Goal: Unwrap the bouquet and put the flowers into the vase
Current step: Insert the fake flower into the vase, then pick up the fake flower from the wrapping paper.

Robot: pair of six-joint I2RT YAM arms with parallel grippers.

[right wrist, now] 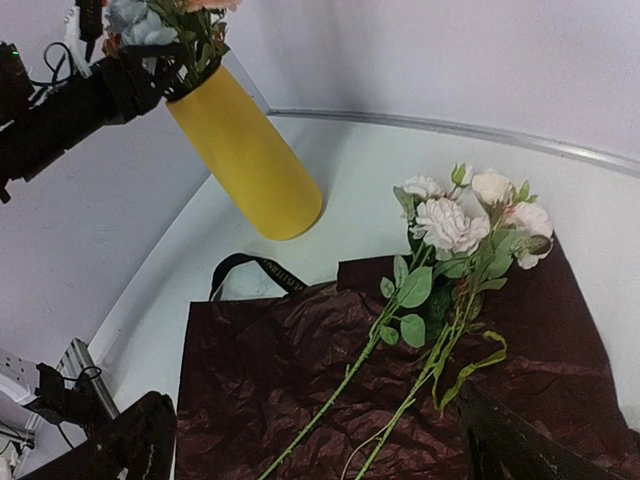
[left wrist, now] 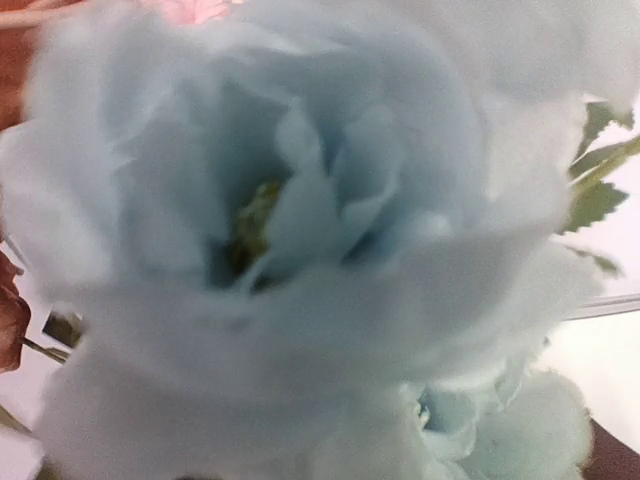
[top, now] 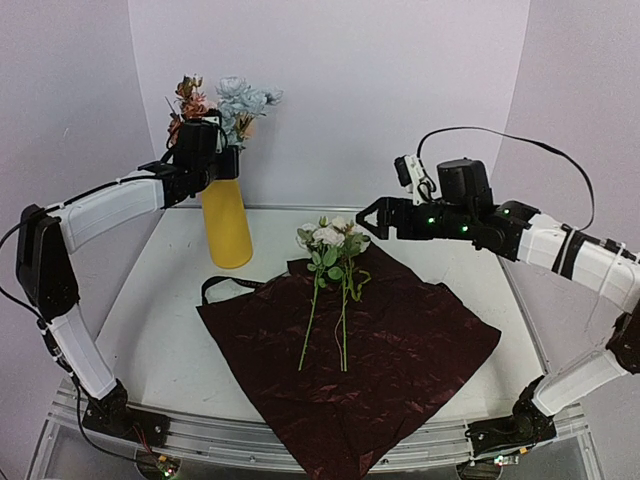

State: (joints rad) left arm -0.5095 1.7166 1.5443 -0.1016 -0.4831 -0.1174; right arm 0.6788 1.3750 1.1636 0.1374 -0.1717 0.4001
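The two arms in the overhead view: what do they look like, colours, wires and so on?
Both the left arm and the right arm have white shells with bulky black joints. The wrists and jaws are black. Small green lights glow on the right wrist, a thin black cable loops above it, and black bands ring its forearm.

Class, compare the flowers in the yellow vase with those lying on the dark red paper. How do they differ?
The vase flowers stand upright in the vase; the paper flowers lie flat on the paper. The vase flowers are pale blue and rust; the paper flowers are cream. The vase flowers' stems are hidden; the paper flowers' stems show fully. Both have green leaves.
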